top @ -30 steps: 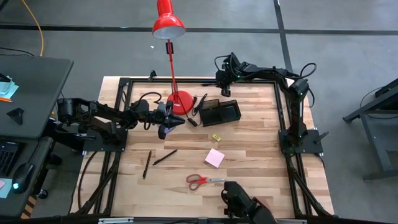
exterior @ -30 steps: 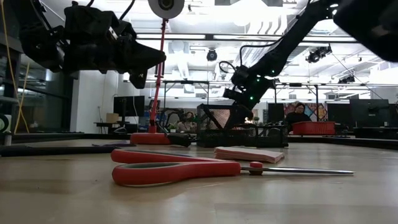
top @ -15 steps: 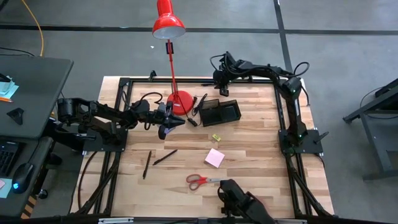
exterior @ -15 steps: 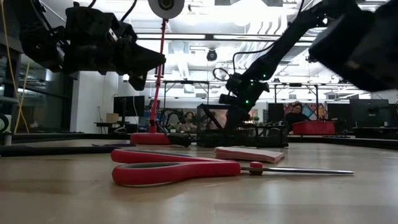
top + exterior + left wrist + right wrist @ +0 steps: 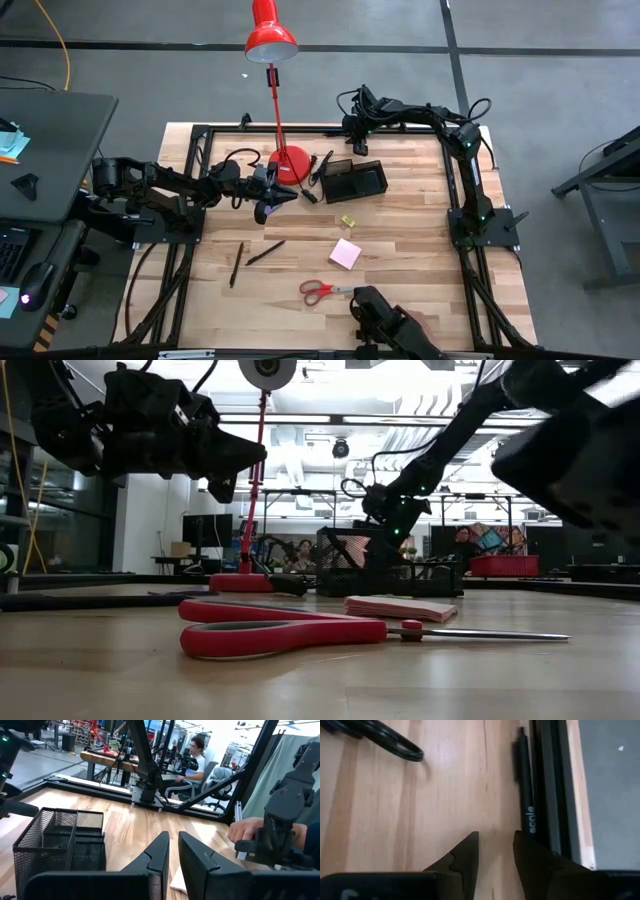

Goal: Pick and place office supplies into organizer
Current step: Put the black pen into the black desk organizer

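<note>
The black mesh organizer (image 5: 355, 180) stands at the far middle of the table, with a dark cable (image 5: 322, 166) beside its left end. Red-handled scissors (image 5: 325, 290), a pink note pad (image 5: 346, 253), a tiny yellow piece (image 5: 347, 221) and two dark pens (image 5: 265, 252) (image 5: 236, 264) lie flat on the wood. My right gripper (image 5: 495, 850) hovers open just above the table behind the organizer. Another black pen (image 5: 525, 795) lies along the frame rail just ahead of it. My left gripper (image 5: 288, 194) hangs shut and level near the lamp base, holding nothing.
The red desk lamp's round base (image 5: 290, 163) and pole stand left of the organizer, with black cables (image 5: 385, 737) nearby. A black frame rail (image 5: 555, 790) runs along the far edge. At the near edge a dark device (image 5: 385, 318) sits with a person's hand (image 5: 245, 831) on it.
My right gripper has come down a little toward the table at the far edge behind the organizer, with its arm folding lower. Its fingers keep the same gap. The dark device at the near edge has shifted slightly toward the table's left.
</note>
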You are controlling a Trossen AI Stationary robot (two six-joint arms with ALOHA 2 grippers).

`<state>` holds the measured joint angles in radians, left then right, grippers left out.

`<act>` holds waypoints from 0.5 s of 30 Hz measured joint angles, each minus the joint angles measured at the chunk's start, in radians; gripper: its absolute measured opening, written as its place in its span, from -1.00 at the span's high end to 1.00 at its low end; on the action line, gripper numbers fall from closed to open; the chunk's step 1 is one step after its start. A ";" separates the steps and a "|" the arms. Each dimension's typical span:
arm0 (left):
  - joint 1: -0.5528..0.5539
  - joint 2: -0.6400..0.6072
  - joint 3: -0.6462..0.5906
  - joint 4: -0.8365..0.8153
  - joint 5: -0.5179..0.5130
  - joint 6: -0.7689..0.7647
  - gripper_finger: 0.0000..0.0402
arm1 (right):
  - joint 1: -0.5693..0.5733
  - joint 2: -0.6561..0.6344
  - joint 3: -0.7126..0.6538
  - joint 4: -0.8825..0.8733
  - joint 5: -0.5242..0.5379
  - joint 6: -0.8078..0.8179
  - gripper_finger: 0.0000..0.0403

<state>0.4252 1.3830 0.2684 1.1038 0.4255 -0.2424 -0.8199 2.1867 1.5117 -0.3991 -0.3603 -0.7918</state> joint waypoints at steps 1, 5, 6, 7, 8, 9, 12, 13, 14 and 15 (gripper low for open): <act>0.000 0.000 0.000 -0.001 0.000 0.000 0.84 | -0.003 0.001 0.011 -0.010 -0.024 0.002 0.44; 0.000 0.000 0.000 -0.007 0.000 0.002 0.84 | -0.007 0.000 0.047 -0.020 -0.089 0.021 0.44; 0.000 0.000 0.000 -0.009 0.000 0.003 0.84 | -0.007 0.000 0.051 -0.028 -0.089 0.020 0.44; 0.000 0.000 0.000 -0.012 0.000 0.004 0.84 | -0.008 0.000 0.052 -0.034 -0.086 0.014 0.44; 0.000 0.000 0.000 -0.017 0.000 0.007 0.84 | -0.008 0.000 0.053 -0.033 -0.081 0.012 0.44; 0.000 0.000 0.000 -0.024 0.000 0.009 0.84 | -0.007 0.000 0.054 -0.031 -0.070 0.009 0.44; 0.000 0.000 0.000 -0.030 0.000 0.010 0.84 | -0.009 0.009 0.056 -0.030 -0.029 0.005 0.44; 0.000 0.000 0.000 -0.030 0.000 0.010 0.84 | -0.011 0.018 0.056 -0.033 -0.030 0.005 0.44; 0.000 0.000 0.000 -0.030 0.000 0.010 0.84 | -0.013 0.028 0.056 -0.032 -0.036 0.004 0.44; 0.000 0.000 0.000 -0.030 0.000 0.010 0.84 | -0.017 0.036 0.056 -0.031 -0.041 0.004 0.44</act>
<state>0.4252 1.3830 0.2684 1.0740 0.4255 -0.2324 -0.8373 2.2230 1.5681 -0.4297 -0.4017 -0.7874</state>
